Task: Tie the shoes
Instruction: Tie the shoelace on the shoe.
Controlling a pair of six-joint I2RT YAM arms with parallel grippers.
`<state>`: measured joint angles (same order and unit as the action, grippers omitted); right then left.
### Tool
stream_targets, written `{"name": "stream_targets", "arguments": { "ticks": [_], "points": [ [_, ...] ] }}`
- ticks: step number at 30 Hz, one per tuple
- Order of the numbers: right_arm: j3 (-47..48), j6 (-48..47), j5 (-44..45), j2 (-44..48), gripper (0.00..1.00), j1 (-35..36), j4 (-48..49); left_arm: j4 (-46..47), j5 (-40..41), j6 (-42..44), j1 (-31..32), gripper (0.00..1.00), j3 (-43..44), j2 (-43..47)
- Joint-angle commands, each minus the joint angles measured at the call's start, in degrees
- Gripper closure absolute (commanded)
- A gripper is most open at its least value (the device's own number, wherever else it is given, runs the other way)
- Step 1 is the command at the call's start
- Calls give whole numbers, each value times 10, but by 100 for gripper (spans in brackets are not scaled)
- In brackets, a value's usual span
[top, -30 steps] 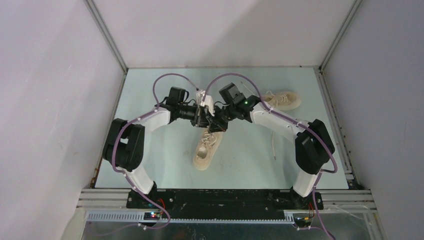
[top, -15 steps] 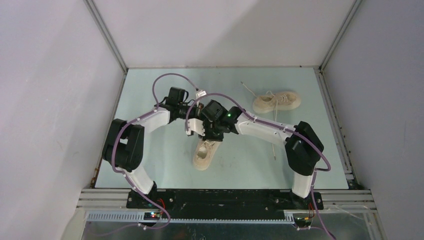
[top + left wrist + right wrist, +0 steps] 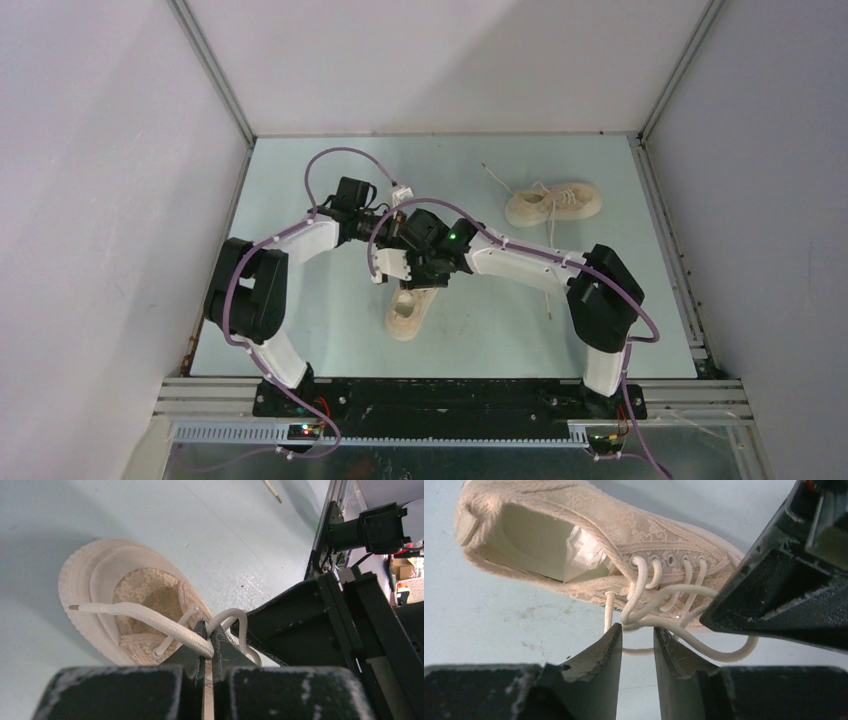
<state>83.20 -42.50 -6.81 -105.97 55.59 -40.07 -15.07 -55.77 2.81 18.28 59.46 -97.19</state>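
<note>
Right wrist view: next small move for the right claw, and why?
Probably ease the right claw forward onto the lace: its jaws stand apart, empty, the strand just beyond the tips; the left claw pinches lace too.

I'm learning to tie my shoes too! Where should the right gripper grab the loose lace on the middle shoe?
Grab the lace where it bends beside the shoe, near the eyelets. Come straight in from that side: the right gripper faces it there, jaws slightly apart, and that strand looks free of the shoe.
</note>
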Motion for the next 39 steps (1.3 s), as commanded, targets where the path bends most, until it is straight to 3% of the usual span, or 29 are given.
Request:
{"name": "stream_targets", "arguments": {
  "ticks": [1, 9, 13, 21, 39],
  "points": [
    [-4, -12, -28, 35, 66, -4, -23, -36, 15, 54, -3, 100, 13, 4],
    [-9, -8, -78, 57, 62, -31, -33, -59, 38, 77, -3, 100, 17, 0],
    [-22, 5, -159, 83, 62, -70, -31, -65, 54, 86, -3, 100, 16, 2],
    [-135, 19, -237, 99, 61, -132, 92, -69, 65, 86, -4, 100, 24, -9],
    [-140, 82, -226, 4, 58, -106, 202, -40, 55, 36, -18, 100, 14, -8]
  ]
}}
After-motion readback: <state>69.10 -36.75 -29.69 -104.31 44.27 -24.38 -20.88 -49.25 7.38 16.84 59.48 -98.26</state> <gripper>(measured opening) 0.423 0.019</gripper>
